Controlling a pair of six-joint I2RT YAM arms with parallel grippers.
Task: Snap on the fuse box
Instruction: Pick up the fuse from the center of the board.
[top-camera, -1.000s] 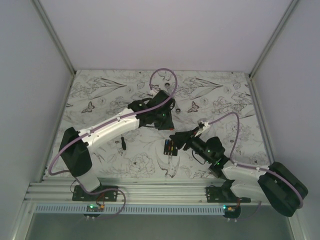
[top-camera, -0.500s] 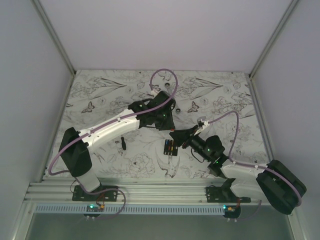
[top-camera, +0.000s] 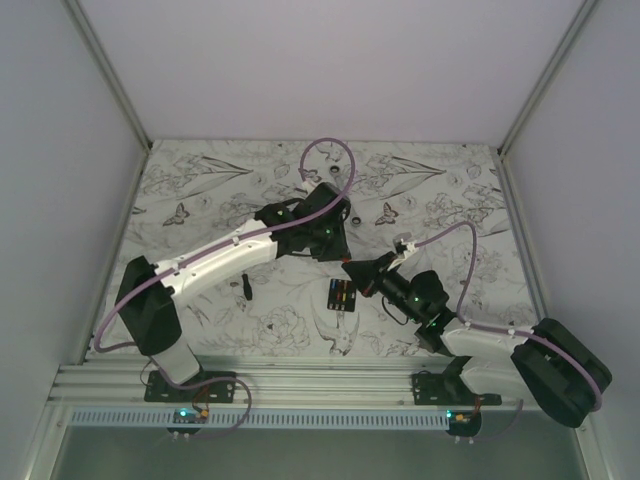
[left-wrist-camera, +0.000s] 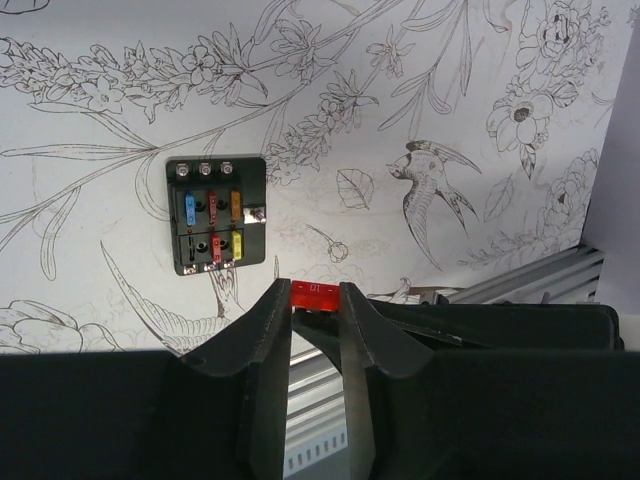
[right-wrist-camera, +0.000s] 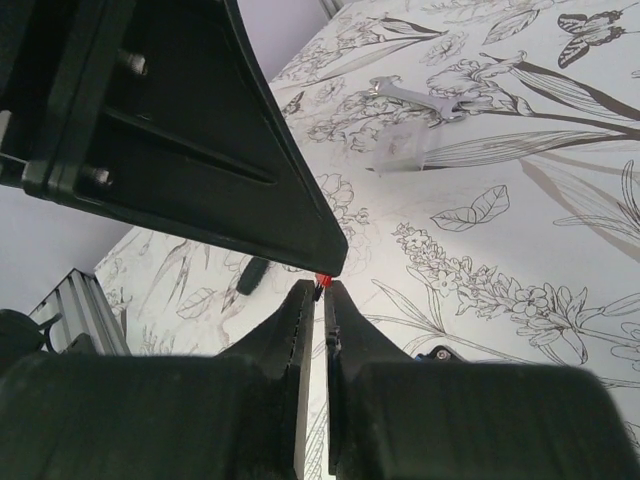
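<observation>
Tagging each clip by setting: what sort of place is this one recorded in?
Most likely a lab robot cell: plain pale walls box in a flower-print table, and the left arm and right arm are bolted to an aluminium rail at its near edge.

The fuse box (top-camera: 342, 296) lies on the table (top-camera: 200, 190), screwdriver (top-camera: 243, 287) to its left — just behind and above it, left gripper (left-wrist-camera: 312, 300) and right gripper (right-wrist-camera: 322, 290) meet at one fuse (left-wrist-camera: 312, 292).
</observation>
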